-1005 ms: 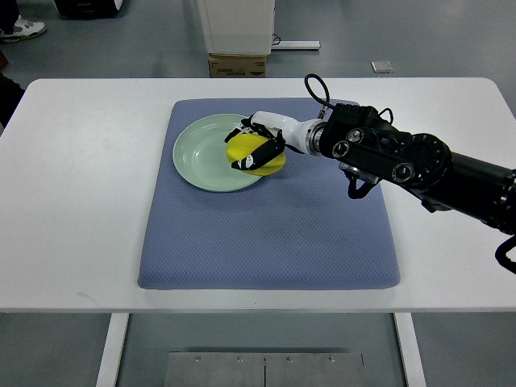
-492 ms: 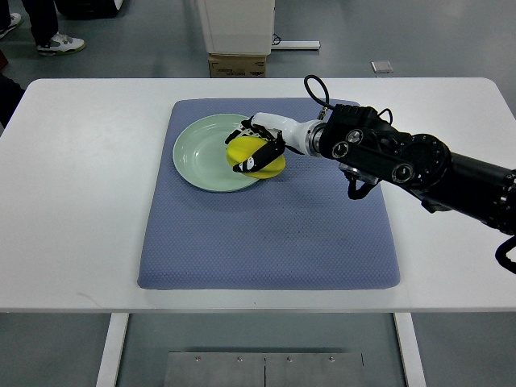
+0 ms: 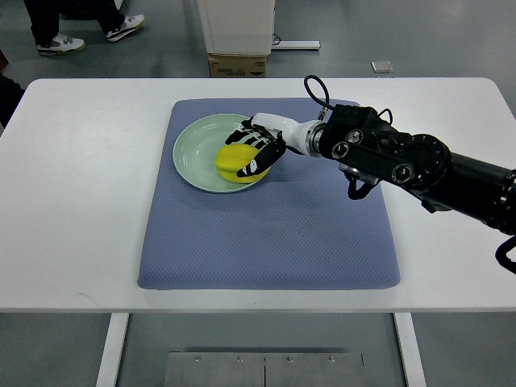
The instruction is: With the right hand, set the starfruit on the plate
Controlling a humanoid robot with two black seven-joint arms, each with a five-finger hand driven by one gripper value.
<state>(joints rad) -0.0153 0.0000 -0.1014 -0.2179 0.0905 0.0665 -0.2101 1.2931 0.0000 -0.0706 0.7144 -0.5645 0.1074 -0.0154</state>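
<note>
We see the right hand [image 3: 256,147] reaching in from the right across the white bench [image 3: 72,201], its dark fingers [image 3: 250,167] opening over the yellow starfruit [image 3: 232,160] and letting it go. The starfruit rests on the right part of the pale green plate [image 3: 193,153]. The plate rests on the blue mat [image 3: 266,234], toward its far left corner. A cardboard box [image 3: 238,64] stands on the floor beyond the bench. A person's legs and shoes [image 3: 122,26] show at top left.
</note>
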